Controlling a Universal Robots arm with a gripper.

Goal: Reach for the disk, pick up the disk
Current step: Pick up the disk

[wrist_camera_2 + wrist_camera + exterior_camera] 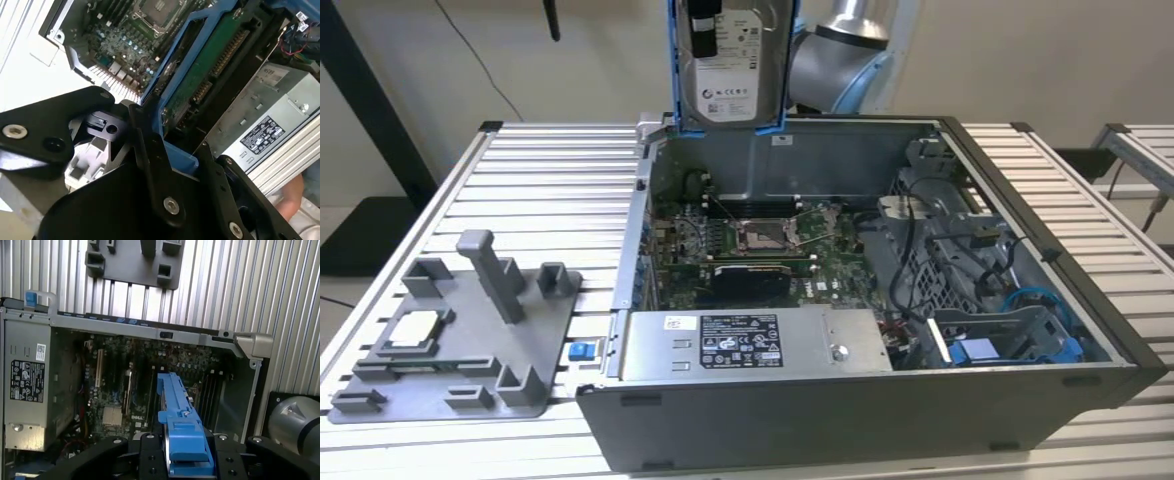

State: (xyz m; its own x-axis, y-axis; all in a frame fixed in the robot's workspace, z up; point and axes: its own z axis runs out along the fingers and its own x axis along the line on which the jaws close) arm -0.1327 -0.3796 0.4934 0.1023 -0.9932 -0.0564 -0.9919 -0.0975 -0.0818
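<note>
An open computer case [854,420] is seen lying on a slatted metal table [547,190] in the exterior view. Inside, a motherboard [687,240] with its processor socket [761,235] is exposed, and a labelled silver power supply [747,345] is mounted beside it. A blue bracket [981,350] is fixed toward the exterior view's right. Left of the case, a grey fixture [467,350] is placed, with a small square chip [411,328] seated on it.

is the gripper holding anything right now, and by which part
Yes: the gripper is shut on the disk, clamping its blue-framed upper end, so the disk hangs upright above the open computer case.
</note>
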